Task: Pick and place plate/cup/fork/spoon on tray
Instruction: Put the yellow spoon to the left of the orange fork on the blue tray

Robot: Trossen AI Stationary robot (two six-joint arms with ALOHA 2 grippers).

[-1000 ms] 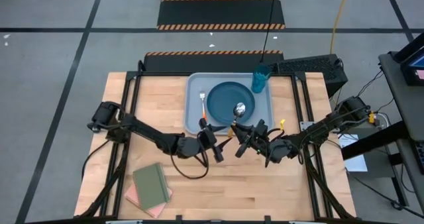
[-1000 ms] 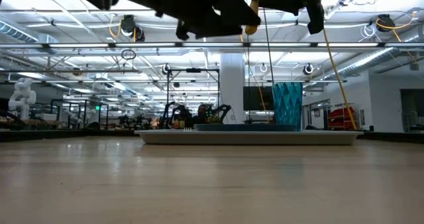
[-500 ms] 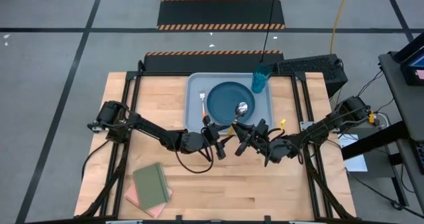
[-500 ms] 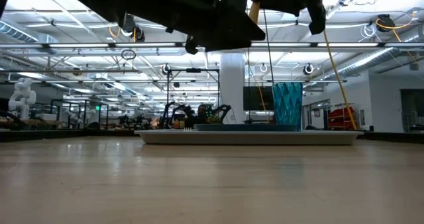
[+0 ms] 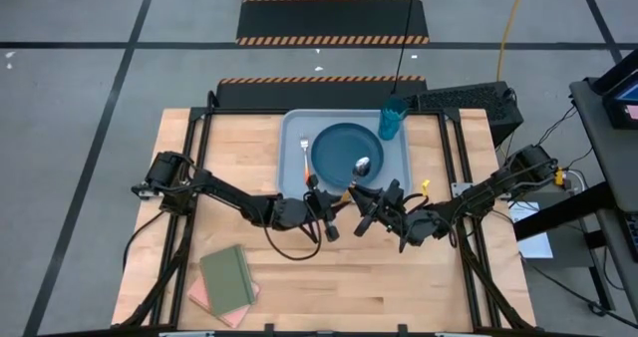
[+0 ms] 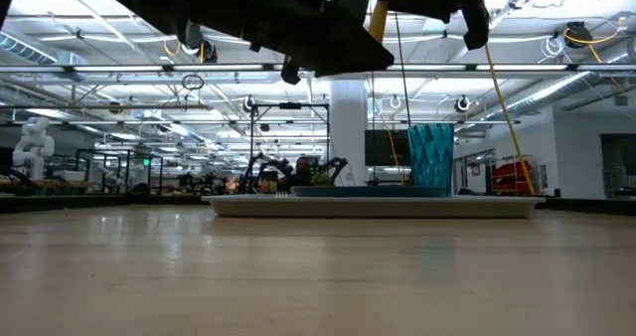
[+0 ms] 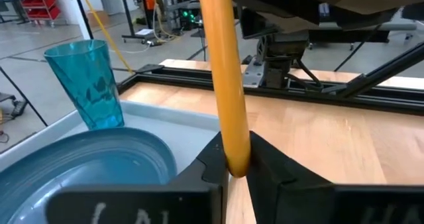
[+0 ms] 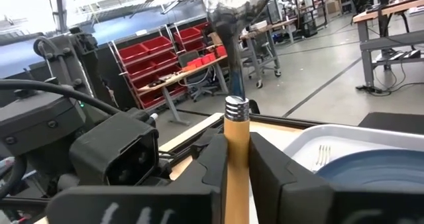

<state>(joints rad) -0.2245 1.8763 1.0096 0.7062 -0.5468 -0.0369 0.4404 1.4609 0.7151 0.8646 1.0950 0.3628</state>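
Observation:
The grey-blue tray (image 5: 290, 173) lies at the table's far middle. On it sit the dark blue plate (image 5: 339, 146) and the fork (image 5: 304, 156), flat along its left side; the teal cup (image 5: 392, 119) stands at its far right corner. The spoon (image 5: 363, 164) hangs high over the tray's near edge, bowl toward the plate. My right gripper (image 8: 236, 159) is shut on its orange handle. My left gripper (image 7: 237, 176) has come in from the left and is shut on the handle's free end. My left gripper pinches the free end of the spoon's orange handle (image 7: 236, 159) between its two fingers. The handle runs on away from the fingers, roughly along them, toward my right gripper. The spoon is clear of tray and table. My right gripper pinches the orange handle just below its metal collar (image 8: 235, 128) between its two fingers. The handle lies along the fingers, and the bowl (image 8: 233, 8) sticks out beyond them. The spoon is lifted clear.
A green notebook (image 5: 227, 277) lies on a pink one at the table's near left corner. Bare wood stretches across the near half of the table. A yellow cable (image 6: 502, 97) and a black one hang behind the far edge near the cup.
My left gripper has moved toward the table's right and far edge, up to the spoon's handle, and now covers the handle's lower end, which was free a second ago. My right gripper and the spoon have kept still.

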